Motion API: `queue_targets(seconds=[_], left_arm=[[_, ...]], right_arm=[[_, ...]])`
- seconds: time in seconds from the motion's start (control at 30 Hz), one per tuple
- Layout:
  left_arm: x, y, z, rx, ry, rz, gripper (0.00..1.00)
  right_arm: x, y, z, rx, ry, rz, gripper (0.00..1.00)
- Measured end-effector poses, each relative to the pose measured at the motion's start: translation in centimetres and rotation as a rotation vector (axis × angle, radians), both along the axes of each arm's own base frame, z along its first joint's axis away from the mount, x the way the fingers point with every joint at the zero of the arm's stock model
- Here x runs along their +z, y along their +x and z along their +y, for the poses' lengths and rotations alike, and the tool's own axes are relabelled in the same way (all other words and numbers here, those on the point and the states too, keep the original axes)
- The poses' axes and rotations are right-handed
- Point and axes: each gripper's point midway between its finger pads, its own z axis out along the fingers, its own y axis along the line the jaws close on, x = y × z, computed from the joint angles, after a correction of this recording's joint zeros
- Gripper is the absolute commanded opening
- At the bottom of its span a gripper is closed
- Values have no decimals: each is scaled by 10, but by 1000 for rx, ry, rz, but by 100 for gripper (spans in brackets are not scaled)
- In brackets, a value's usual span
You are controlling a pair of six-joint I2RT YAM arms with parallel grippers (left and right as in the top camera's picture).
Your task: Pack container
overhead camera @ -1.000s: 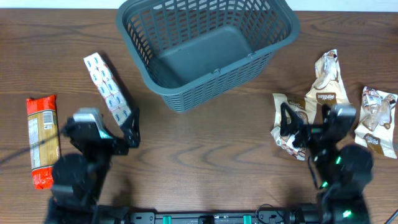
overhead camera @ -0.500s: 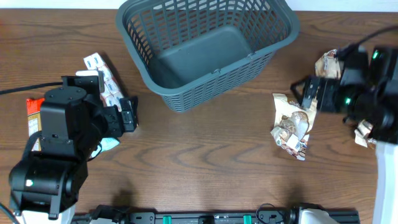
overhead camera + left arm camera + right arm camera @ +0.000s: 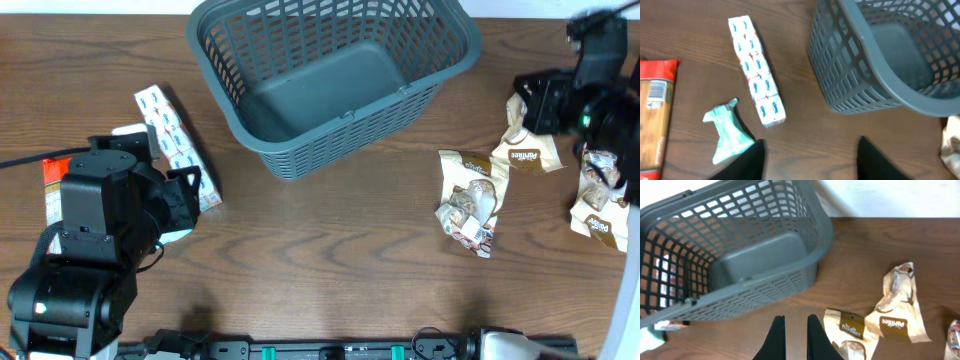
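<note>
- Container (image 3: pixel 340 140): a large dark grey slotted basket standing upright at the top centre of the overhead frame on the brown wooden table (image 3: pixel 330 260). Its solid floor is bare.
- Strip of small blue-and-white packs (image 3: pixel 175 145): it lies on a slant to the left of the basket, near it but apart. In the left wrist view the strip (image 3: pixel 756 75) runs from upper left down toward the centre.
- Crumpled teal wrapper (image 3: pixel 727 132): it sits just beside the lower end of that strip.
- Red-and-orange packet (image 3: pixel 655 115): it lies flat at the far left edge. From overhead the left arm covers most of it.
- Brown-and-white snack bag (image 3: pixel 470 200): it lies crumpled to the lower right of the basket, well clear of it.
- Second bag with a brown label (image 3: pixel 528 140): it lies just to the right of the first and a little higher.
- Third bag (image 3: pixel 600 200): it lies at the far right edge, probably the same kind, though the right arm hides part of it.
- Left gripper (image 3: pixel 810 160): its fingers are about half open above bare wood between the strip and the basket, holding and touching nothing.
- Right gripper (image 3: pixel 794 337): its fingers are parted by only a narrow gap with nothing between them. It hangs high over the table to the right of the basket.
</note>
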Motion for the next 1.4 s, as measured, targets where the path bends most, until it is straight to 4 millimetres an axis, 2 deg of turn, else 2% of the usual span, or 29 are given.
queue_targets(seconds=[0.1,0.17,0.23,0.3,0.33,0.37,0.5,0.6,0.67,0.8,0.93,1.1,1.27,1.4], left_arm=[[0,1,0,30,-29,0,38],[1,3,0,52,-52,-3,34],[2,5,-1,69,-73,-7,29],[3,8,-4,82,-98,-9,19],[2,11,-8,79,-108,-6,12],[1,14,-13,71,-114,-4,10],[-4,26,-39,17,-126,12,9],[-11,33,-62,-31,-84,39,9],[-9,36,-74,-48,-47,39,9],[10,39,-89,-73,12,4,9],[26,40,-95,-80,38,-25,9],[23,39,-101,-95,66,-18,9],[20,28,-127,-174,73,-14,9],[17,19,-141,-208,61,0,9]], right_arm=[[5,19,3,19,27,16,1],[8,34,6,36,46,18,1],[9,47,9,52,61,19,1],[10,62,13,72,73,13,1],[9,66,15,81,78,14,1],[9,71,19,92,82,13,1],[-2,85,35,139,94,38,1],[-16,93,47,169,101,72,1],[-24,96,53,181,102,93,1],[-39,100,58,192,100,139,1],[-52,100,61,209,78,180,1],[-70,103,62,220,44,230,1],[-97,112,64,235,20,290,1],[-110,118,64,241,8,316,1]])
